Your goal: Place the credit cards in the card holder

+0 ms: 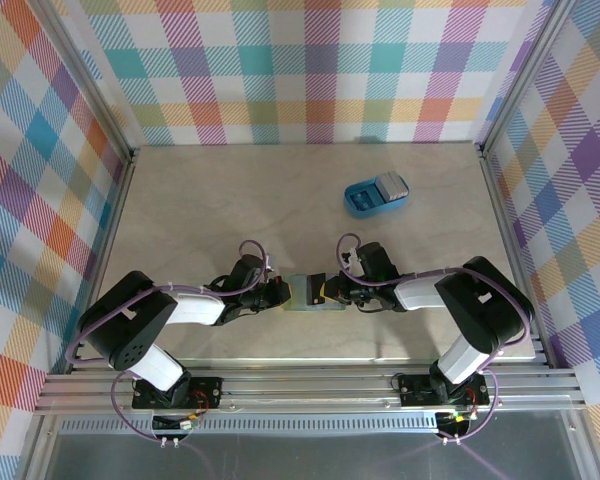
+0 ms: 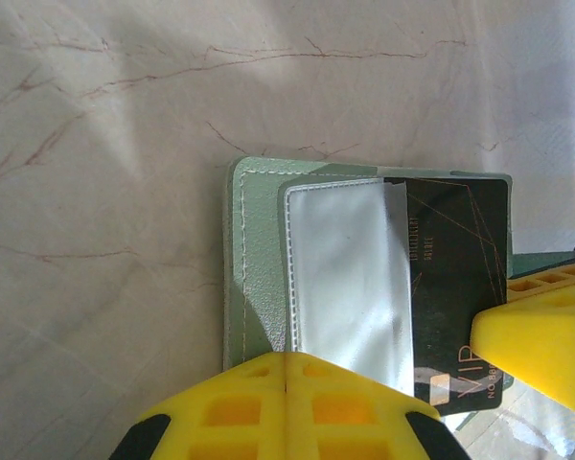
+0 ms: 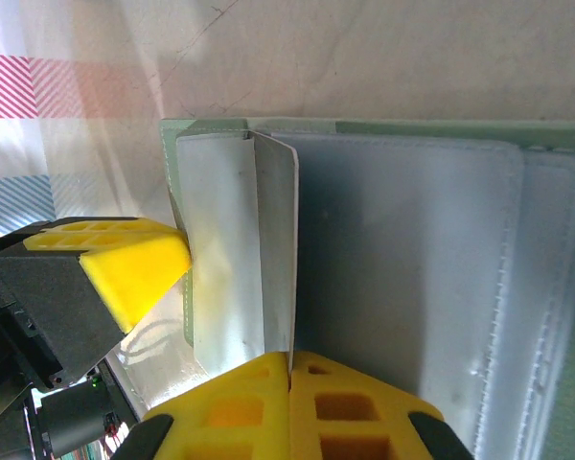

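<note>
sage-green card holder (image 1: pixel 305 293) lies flat close to the counter's (image 1: pixel 230 200) near edge, under my two claws. my left claw (image 2: pixel 286 388) is clenched, tips at the holder's left edge. my right claw (image 3: pixel 289 398) is clenched over its middle, at the edge of a dark vip card (image 2: pixel 460 259). the card lies partly under the clear pocket (image 2: pixel 345 278). the blue tray (image 1: pixel 358 205) sits well apart, with open counter between.

A robotics laboratory test cell is indicated. The workspace is enclosed by upright wall panels printed with a multicoloured plaid pattern (image 1: pixel 310 70), which are framed by silver aluminium extrusion posts (image 1: pixel 507 105). Two black-and-white jointed robot arms (image 1: pixel 130 325) are bolted to a slotted aluminium rail (image 1: pixel 310 385) at the edge of a pale marble-patterned tabletop (image 1: pixel 240 200). Purple cables (image 1: pixel 248 245) are routed along them.
</note>
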{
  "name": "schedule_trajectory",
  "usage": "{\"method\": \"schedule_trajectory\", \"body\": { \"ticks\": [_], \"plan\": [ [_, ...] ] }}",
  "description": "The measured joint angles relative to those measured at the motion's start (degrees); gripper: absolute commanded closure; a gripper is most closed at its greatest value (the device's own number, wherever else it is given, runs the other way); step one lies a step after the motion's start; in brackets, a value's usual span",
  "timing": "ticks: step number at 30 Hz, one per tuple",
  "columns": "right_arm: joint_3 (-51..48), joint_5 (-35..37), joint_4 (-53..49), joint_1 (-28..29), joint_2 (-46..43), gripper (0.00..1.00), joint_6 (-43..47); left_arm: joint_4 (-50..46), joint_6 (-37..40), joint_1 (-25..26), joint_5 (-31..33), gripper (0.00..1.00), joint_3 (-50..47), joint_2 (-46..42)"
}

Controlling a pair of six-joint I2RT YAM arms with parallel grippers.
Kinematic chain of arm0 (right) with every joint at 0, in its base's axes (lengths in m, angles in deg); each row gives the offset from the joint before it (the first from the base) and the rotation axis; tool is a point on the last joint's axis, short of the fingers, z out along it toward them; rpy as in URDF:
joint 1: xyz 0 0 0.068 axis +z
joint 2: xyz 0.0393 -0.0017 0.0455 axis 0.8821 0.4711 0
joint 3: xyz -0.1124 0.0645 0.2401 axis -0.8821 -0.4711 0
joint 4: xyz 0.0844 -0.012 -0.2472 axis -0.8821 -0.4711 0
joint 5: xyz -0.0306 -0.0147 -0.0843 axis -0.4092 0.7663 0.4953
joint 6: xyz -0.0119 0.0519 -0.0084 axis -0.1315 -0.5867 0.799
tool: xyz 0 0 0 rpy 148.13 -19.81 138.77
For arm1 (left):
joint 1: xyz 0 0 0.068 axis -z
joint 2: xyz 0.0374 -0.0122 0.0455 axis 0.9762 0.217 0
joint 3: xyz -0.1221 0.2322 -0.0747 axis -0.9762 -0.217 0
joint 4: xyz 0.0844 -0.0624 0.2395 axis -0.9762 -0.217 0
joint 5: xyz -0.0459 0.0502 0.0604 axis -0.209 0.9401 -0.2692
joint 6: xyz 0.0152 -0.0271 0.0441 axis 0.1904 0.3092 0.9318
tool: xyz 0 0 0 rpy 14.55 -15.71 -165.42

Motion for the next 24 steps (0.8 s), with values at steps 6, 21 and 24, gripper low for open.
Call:
{"method": "schedule_trajectory", "body": {
  "ticks": [6, 21, 24],
  "plan": [
    [0.07, 0.13, -0.28, 0.04, 0.0, 1.0, 0.09, -0.76, 0.0, 0.13, 0.59, 1.0, 0.33, -0.11],
    [1.51, 0.72, -3.87, 0.37, -0.68, 1.0, 1.77, -2.08, -0.42, 0.48, 1.53, 1.0, 0.74, -0.33],
    [1.51, 0.09, -3.41, 0.37, -0.96, 1.0, 1.7, -2.05, -0.46, 0.48, 1.53, 1.0, 0.74, -0.31]
  ]
}}
